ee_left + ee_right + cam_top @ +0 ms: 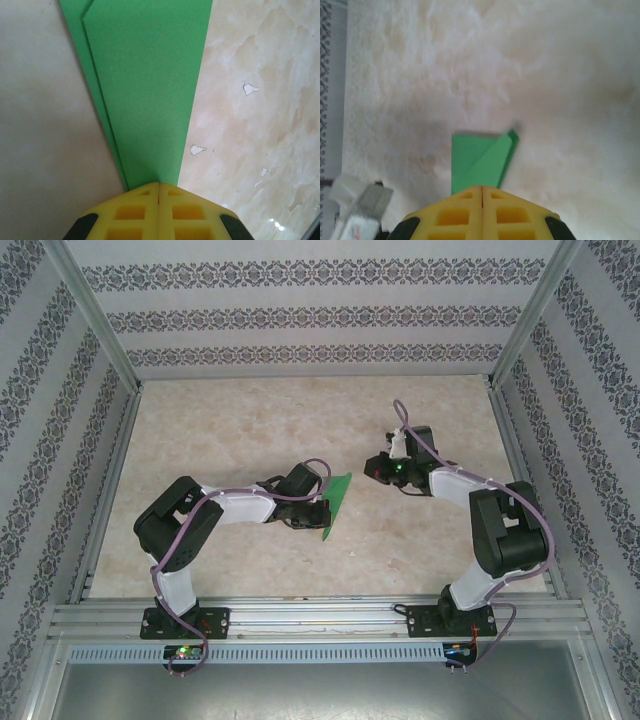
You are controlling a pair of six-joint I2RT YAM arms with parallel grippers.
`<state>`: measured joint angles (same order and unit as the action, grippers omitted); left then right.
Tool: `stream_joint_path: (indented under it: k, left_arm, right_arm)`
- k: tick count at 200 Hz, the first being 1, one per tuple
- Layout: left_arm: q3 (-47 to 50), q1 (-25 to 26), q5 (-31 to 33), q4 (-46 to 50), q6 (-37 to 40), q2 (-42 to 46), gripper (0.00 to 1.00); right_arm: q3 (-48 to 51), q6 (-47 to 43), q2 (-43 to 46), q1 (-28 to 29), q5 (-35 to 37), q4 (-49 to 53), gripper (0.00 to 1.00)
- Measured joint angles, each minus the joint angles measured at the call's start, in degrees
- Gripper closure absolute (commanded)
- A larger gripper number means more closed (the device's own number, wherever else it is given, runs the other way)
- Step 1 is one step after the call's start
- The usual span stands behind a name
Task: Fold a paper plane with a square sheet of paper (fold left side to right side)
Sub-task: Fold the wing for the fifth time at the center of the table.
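The narrow, pointed, bright green paper plane (pixel 340 498) sits near the middle of the pale, marble-look table (pixel 250 430). From above it looks like a thin green strip, slanted, with its far end toward the back wall.

The left gripper (pixel 320 520) reaches in from the left and is at the near end of the green paper. In the left wrist view its two yellow fingers (pixel 135 210) are pressed tight together with no gap. The pointy end of the paper plane (pixel 145 90) runs on beneath them, so the left gripper (pixel 159 187) looks like it is pressing down on top of the paper. Two layers of paper show here, one edge peeking out beside the other on the left (so it is folded over). On the table just right of the paper are a few small white chipped spots (pixel 248 89).

The right gripper (pixel 380 470) is just to the right of the paper's far end and does not touch it. In the right wrist view the right gripper (pixel 482 190) also has its yellow fingers (pixel 510 217) closed together, holding nothing. Past them lies the wide end of the paper plane (pixel 482 160), with a slanted fold line across it and a little corner sticking up.

Walls with grey flower stripes (pixel 320 315) stand around the table.
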<state>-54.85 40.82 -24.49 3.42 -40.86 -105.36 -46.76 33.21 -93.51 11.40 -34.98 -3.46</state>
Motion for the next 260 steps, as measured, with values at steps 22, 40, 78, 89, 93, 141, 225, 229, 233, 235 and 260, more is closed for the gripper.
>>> stream_joint_path:
  k: [22,40,78,89,93,141,225,229,233,235,260]
  left_arm:
    - [0.9,0.0,0.0,-0.1,0.0,0.7,1.0]
    - [1.9,0.1,0.0,0.0,0.0,1.6,1.0]
    - [5.0,0.1,0.0,0.3,0.0,4.3,1.0]
    - [6.0,0.2,0.0,0.3,0.0,5.2,1.0]
    - [6.3,0.3,0.1,0.3,0.0,5.4,1.0]
    - [8.2,0.9,0.6,0.3,-0.1,7.1,1.0]
    - [8.2,1.1,1.0,0.3,-0.1,7.2,1.0]
    - [8.2,1.1,1.0,0.3,-0.1,7.2,1.0]
    - [8.2,1.1,1.0,0.3,-0.1,7.2,1.0]
    - [8.2,1.1,1.0,0.3,-0.1,7.2,1.0]
    - [8.3,1.1,1.0,0.3,-0.1,7.3,1.0]
  right_arm:
    - [4.0,0.8,1.3,0.6,-1.1,0.1,1.0]
    - [6.4,1.6,2.3,1.7,-1.8,-0.1,1.0]
    - [8.9,4.2,3.1,6.9,-2.6,-2.6,1.0]
    - [9.1,4.8,3.0,8.8,-2.6,-3.8,1.0]
    - [9.1,5.2,2.9,9.4,-2.6,-4.3,1.0]
    - [7.1,7.6,-3.3,14.2,-2.1,-8.9,1.0]
    - [0.6,8.7,-11.3,17.2,0.2,-10.0,1.0]
    - [0.3,8.7,-11.6,17.2,0.2,-9.9,1.0]
    - [0.1,8.7,-11.9,17.2,0.2,-9.7,1.0]
    - [0.0,8.7,-12.1,17.2,0.2,-9.6,1.0]
    - [-1.3,9.1,-13.1,17.2,0.4,-7.8,1.0]
